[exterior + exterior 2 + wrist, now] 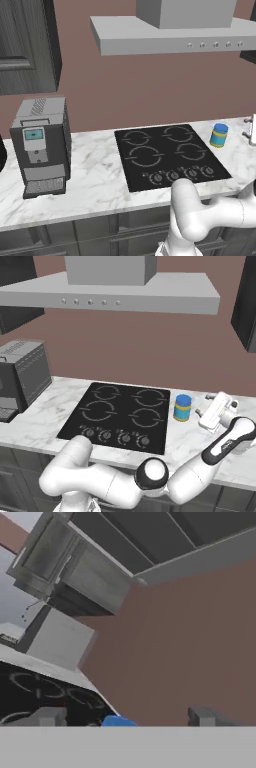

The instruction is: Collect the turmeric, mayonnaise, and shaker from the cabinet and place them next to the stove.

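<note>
Now mayonnaise [182, 407] upright on marble counter [45, 416], just right of stove [120, 415]. Gripper [218, 406] right of jar, apart from it, jaws spread wide, holding nothing. Coffee machine [41, 145] far left.

light: even, bright | shadows: faint | glare: none | hand view: soft, blurry

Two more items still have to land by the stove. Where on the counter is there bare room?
Widest bare marble lies between the coffee machine and the stove. Right of the stove it is crowded: the mayonnaise stands there with the gripper close beside it. A bare marble strip fronts the knobs.
</note>
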Motion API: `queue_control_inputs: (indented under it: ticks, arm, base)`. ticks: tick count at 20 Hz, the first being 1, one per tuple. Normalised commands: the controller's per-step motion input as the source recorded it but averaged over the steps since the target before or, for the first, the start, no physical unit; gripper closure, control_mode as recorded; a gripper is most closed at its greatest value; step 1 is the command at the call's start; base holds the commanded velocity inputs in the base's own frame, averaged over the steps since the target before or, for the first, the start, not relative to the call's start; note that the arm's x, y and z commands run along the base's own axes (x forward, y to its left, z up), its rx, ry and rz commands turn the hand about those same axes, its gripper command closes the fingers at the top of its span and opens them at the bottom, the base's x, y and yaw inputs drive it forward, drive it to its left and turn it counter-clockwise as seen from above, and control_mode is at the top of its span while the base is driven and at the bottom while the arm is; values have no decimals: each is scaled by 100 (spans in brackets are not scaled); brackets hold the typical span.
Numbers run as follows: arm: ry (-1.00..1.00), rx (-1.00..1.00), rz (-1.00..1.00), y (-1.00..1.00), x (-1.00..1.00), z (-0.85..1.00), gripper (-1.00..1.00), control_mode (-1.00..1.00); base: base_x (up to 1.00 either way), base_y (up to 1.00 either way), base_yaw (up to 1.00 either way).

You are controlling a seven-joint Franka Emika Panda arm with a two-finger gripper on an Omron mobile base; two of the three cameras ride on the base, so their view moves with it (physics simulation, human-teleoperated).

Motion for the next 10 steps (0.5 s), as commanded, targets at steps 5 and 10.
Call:
queue_control_inputs:
  ticks: [5, 10]
  arm:
    - [-13, -1, -7, 40, -53, 68, -100, -100]
    - [-5, -8, -11, 68, -51, 60, -100, -100]
  base:
    - [0, 0, 0]
    - [0, 0, 0]
